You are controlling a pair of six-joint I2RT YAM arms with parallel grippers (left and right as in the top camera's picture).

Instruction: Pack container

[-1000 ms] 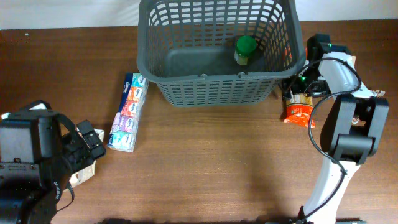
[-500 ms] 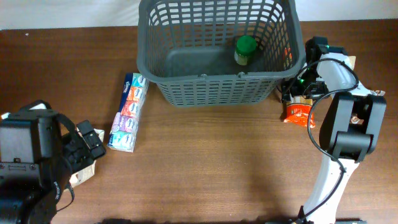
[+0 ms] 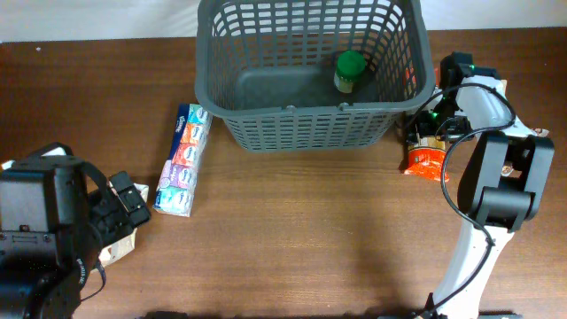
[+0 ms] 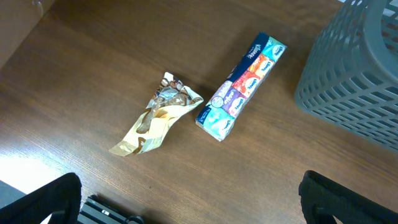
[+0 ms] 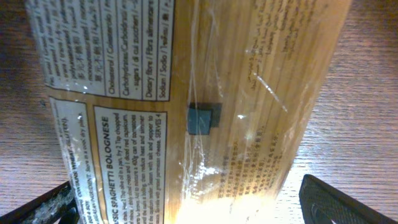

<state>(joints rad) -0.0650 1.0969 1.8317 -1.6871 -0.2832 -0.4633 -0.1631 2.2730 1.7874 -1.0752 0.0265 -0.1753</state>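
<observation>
Jar (image 3: 349, 71) inside container (image 3: 292, 133) appears overhead, in neither wrist view.

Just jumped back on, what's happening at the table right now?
The right gripper, jaws open, hangs close over a spaghetti packet beside the basket, gripping nothing. One green-lidded jar is in the basket. The left gripper is open too, above a tissue pack and gold wrapper on the table.

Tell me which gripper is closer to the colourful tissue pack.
Left. The left gripper sits beside the near end of the tissue pack, apart from it; the right gripper is far off, beyond the right side of the basket.
</observation>
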